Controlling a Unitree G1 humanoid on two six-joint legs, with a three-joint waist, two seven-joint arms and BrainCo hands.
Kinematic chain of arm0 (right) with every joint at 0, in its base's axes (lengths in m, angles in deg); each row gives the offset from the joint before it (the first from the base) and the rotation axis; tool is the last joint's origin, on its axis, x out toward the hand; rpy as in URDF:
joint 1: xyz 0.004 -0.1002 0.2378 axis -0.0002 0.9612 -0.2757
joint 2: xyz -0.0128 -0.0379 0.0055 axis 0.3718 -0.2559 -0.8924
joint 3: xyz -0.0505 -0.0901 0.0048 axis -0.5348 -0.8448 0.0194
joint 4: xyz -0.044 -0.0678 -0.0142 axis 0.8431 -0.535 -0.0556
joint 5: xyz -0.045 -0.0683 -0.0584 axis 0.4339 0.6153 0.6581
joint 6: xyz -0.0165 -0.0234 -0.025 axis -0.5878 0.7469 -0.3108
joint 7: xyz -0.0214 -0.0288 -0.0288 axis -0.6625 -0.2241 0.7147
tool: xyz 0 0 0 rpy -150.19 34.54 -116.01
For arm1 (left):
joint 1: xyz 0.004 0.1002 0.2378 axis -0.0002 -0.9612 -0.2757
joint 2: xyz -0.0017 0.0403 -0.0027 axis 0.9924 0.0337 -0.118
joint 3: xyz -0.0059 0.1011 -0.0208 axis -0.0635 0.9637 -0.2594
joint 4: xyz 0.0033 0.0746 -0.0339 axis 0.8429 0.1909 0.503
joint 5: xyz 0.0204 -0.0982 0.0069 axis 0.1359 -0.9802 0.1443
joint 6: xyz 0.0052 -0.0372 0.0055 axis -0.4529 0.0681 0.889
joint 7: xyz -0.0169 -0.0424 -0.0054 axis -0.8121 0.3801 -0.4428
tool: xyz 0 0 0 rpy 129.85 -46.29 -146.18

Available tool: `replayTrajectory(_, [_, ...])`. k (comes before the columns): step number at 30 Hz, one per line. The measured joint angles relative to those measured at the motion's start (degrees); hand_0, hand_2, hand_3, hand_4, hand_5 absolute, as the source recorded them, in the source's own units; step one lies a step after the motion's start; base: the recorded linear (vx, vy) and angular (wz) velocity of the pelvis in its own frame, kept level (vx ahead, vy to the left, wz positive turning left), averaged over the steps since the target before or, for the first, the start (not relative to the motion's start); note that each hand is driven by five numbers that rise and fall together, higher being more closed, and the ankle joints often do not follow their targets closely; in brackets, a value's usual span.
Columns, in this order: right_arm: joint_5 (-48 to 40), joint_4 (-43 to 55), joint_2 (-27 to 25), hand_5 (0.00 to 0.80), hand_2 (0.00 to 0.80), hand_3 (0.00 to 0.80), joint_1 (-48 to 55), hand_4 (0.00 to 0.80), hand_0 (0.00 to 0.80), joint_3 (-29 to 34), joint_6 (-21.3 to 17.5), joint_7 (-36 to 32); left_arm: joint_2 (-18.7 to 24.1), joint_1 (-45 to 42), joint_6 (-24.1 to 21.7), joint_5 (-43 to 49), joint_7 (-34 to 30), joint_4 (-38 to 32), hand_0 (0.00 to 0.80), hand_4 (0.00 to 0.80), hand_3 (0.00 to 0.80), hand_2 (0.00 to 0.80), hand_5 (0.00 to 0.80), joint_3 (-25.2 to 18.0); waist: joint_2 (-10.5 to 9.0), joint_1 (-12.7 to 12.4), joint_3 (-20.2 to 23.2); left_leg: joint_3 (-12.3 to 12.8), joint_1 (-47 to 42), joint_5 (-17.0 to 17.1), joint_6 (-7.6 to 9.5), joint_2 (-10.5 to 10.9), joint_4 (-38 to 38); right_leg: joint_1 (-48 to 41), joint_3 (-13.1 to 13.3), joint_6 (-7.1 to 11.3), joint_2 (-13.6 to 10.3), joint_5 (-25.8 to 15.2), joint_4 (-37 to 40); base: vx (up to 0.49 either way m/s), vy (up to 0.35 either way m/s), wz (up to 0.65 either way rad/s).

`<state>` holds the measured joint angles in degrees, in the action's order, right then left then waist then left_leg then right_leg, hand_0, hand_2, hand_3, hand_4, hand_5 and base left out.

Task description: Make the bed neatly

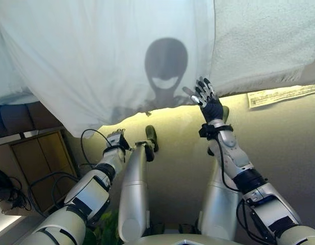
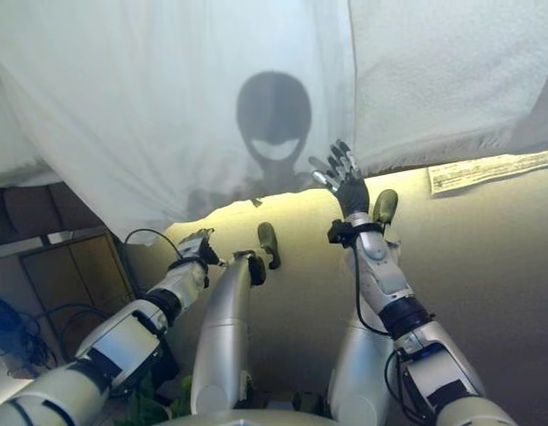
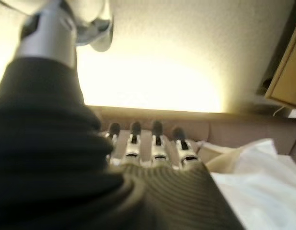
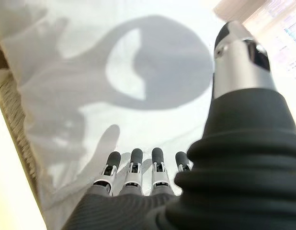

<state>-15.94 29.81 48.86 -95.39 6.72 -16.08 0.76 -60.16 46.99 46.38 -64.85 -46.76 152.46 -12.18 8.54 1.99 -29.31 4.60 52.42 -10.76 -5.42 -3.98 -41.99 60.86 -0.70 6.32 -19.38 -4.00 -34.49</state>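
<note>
I am seeing the thin white bedsheet [image 1: 96, 61] hanging off the bed's edge. My right hand [image 1: 207, 102] is reaching it, fingers spread; my left hand [image 1: 116, 139] is hovering below, fingers seemingly straight.

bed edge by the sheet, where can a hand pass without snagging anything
Open floor lies off the mattress, right of the right hand, up to the paper strip. Also between the hands below the white sheet. Crowded near the left hand, by the wooden cabinet.
</note>
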Motion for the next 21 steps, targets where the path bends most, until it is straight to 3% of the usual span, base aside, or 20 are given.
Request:
replayTrajectory(4, [0.0, 0.8, 1.1, 0.000, 0.000, 0.000, 0.9, 0.000, 0.000, 0.1, 0.0, -0.2, 0.1, -1.7, 1.4, -0.2, -3.5, 0.8, 0.000, 0.000, 0.000, 0.000, 0.000, 0.2, -0.27, 0.0, 0.0, -0.1, -2.4, 0.3, 0.50, 1.3, 2.0, -3.1, -0.6, 0.72, -1.0, -0.6, 2.7, 0.046, -0.029, 0.07])
replayTrajectory(9, [0.0, 1.4, 1.4, 0.000, 0.000, 0.000, 2.5, 0.000, 0.000, 0.2, 0.0, 0.0, 0.0, -8.2, 0.0, -4.3, -0.9, 1.9, 0.000, 0.000, 0.000, 0.000, 0.000, -0.7, -0.33, -0.3, 0.0, 0.0, -8.6, 0.3, 0.75, 2.6, 4.4, -9.1, -1.0, 1.34, -2.7, -0.1, 3.6, 0.077, -0.033, 0.08])
replayTrajectory(14, [0.1, 1.8, 1.4, 0.000, 0.000, 0.000, 4.6, 0.000, 0.000, 0.1, 0.1, 3.0, 0.8, -10.4, -8.9, -18.7, 6.7, 2.5, 0.000, 0.000, 0.000, 0.000, 0.000, -6.3, -0.14, -1.8, 0.3, 0.1, -16.5, 0.5, 1.52, 3.9, 7.5, -16.0, -2.2, 2.10, -5.1, 1.3, 4.0, 0.140, -0.040, 0.09])
replayTrajectory(17, [0.1, 2.0, 1.2, 0.000, 0.000, 0.000, 5.9, 0.000, 0.000, 0.5, 0.1, 5.9, 1.3, -11.9, -14.8, -23.4, 9.2, 2.4, 0.000, 0.000, 0.000, 0.000, 0.000, -9.2, 1.02, -1.9, 1.2, 0.0, -19.7, 1.3, 1.62, 4.1, 9.9, -19.1, -5.0, 2.08, -7.3, 1.2, 4.8, 0.147, -0.088, 0.07])
replayTrajectory(21, [0.1, 1.9, 1.1, 0.000, 0.000, 0.000, 9.6, 0.000, 0.000, 2.0, 0.1, 9.4, 1.3, -14.9, -19.0, -26.6, 11.0, 0.9, 0.000, 0.000, 0.000, 0.000, 0.000, -10.5, 3.27, -3.1, 4.8, -0.1, -23.3, 2.8, 0.78, 4.0, 14.3, -21.4, -6.9, 1.21, -7.6, 1.9, 5.3, 0.123, -0.110, 0.04])
